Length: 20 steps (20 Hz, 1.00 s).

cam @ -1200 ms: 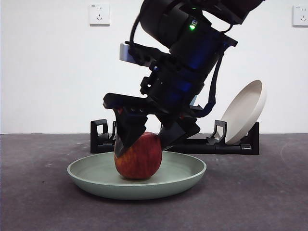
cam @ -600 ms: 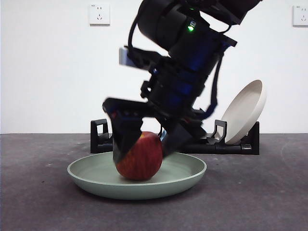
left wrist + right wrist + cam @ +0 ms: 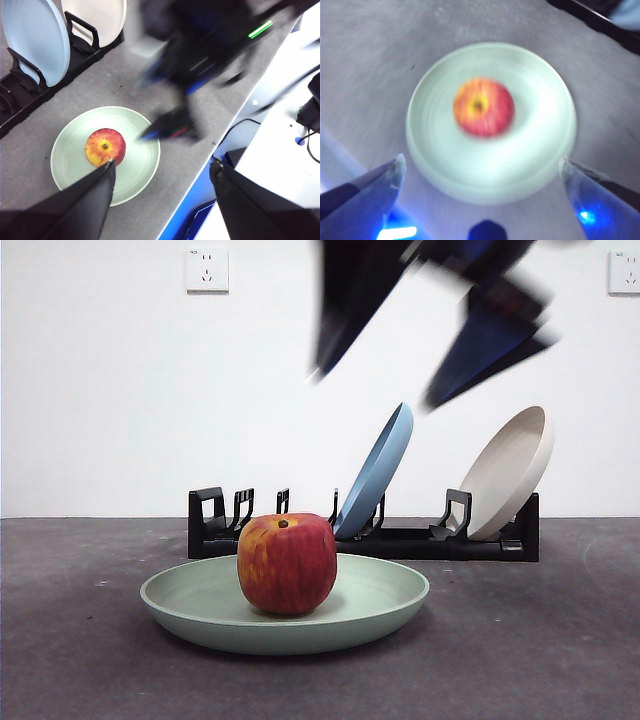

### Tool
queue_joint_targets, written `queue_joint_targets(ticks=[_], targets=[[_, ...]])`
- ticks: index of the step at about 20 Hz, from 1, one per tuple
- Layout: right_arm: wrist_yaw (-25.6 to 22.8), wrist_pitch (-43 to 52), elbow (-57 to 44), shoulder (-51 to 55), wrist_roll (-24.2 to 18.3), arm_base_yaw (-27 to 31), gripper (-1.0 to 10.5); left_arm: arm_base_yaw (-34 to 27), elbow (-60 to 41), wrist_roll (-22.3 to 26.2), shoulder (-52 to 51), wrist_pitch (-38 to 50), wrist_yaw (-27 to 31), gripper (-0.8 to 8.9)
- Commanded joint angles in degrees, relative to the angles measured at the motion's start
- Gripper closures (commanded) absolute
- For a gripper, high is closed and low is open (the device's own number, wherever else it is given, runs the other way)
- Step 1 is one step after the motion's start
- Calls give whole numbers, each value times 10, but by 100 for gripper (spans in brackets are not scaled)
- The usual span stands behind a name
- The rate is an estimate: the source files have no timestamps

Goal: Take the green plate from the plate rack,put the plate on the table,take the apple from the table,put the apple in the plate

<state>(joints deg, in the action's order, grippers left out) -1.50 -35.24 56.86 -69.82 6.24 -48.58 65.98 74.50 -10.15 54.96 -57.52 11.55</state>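
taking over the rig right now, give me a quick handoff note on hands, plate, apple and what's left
Right hand: open, empty, high above the green plate, motion-blurred.
Left hand: open, empty, raised off to the side.
Apple: upright in the middle of the green plate, nothing touching it.
Green plate: flat on the table, in front of the plate rack, which holds the blue plate and cream plate.
Done: plate out, apple in it.
Left: nothing visible except parking the arms.
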Motion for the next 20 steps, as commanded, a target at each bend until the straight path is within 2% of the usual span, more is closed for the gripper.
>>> queue_joint_targets(ticks=[1,7,12,15,18,19,20], targets=[[9,-92,-3,88,3,-2,349,1,-1,-3,-1,-10,1,496],[60,-205,-3,212,8,-2,353,1,-1,-3,-1,-35,1,499],[78,-264,-3,267,23,-2,366,1,-1,-4,-1,-41,-1,504],[81,-293,-3,283,29,-2,534,1,-1,-4,-1,-44,-1,534],[91,-309,-3,287,34,-2,845,1,-1,-4,-1,-44,-1,790],[91,-310,-3,287,34,-2,955,1,-1,-4,-1,-44,-1,830],[91,-310,-3,287,34,-2,958,1,-1,-4,-1,-45,-1,820]])
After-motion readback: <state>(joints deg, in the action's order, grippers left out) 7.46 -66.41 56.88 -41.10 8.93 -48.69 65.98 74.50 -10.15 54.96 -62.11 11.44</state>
